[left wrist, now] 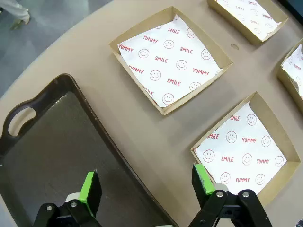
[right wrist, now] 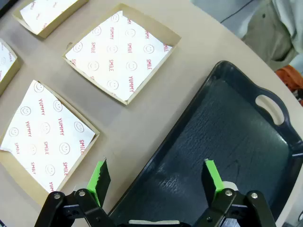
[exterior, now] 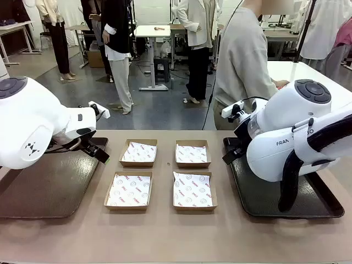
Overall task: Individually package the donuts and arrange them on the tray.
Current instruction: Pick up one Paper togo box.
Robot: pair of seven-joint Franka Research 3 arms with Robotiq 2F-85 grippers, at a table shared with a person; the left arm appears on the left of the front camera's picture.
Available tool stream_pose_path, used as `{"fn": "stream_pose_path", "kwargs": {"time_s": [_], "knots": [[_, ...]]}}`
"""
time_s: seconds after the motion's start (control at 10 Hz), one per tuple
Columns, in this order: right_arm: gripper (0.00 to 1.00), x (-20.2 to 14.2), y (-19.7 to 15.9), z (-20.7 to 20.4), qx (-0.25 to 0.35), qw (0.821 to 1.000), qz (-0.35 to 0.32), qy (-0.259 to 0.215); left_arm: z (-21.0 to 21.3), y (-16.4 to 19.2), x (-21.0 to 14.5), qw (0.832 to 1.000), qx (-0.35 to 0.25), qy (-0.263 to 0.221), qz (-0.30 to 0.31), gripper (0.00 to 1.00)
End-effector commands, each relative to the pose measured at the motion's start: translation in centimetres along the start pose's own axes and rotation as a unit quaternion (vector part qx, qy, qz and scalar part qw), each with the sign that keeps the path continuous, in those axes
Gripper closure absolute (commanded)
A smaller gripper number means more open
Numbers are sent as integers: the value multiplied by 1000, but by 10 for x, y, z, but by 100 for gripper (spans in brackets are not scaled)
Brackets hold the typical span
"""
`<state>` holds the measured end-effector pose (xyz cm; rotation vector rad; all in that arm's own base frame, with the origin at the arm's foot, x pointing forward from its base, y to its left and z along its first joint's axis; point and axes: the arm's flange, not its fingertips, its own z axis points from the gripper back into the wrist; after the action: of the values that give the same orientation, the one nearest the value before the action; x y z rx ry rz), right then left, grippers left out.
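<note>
The donuts are out of view. Several square cardboard boxes lined with smiley-print paper lie empty mid-table, among them a near-left box (exterior: 128, 191) (left wrist: 246, 146) and a near-right box (exterior: 192, 191) (right wrist: 42, 137). A dark brown tray (exterior: 49, 187) (left wrist: 47, 142) lies at the left and a black tray (exterior: 258, 198) (right wrist: 227, 137) at the right, both bare. My left gripper (left wrist: 146, 187) hangs open over the brown tray's inner edge. My right gripper (right wrist: 156, 178) hangs open over the black tray's inner edge. Nothing sits between either pair of fingers.
A person in a grey top (exterior: 242, 60) stands at the far side of the table behind the black tray. The two far boxes (exterior: 138, 153) (exterior: 192, 154) sit behind the near ones. Bare tabletop (exterior: 165, 236) runs along the near edge.
</note>
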<state>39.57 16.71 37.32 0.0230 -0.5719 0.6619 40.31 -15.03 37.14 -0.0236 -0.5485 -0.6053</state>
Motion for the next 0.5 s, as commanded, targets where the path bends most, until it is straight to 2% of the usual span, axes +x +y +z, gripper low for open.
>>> {"fn": "stream_pose_path", "kwargs": {"time_s": [0.0, 0.4], "knots": [[0, 0, 0, 0, 0, 1000, 0, 0, 0, 0, 0, 1000, 0, 0, 0, 0], [0, 0, 0, 0, 0, 1000, 0, 0, 0, 0, 0, 1000, 0, 0, 0, 0]]}}
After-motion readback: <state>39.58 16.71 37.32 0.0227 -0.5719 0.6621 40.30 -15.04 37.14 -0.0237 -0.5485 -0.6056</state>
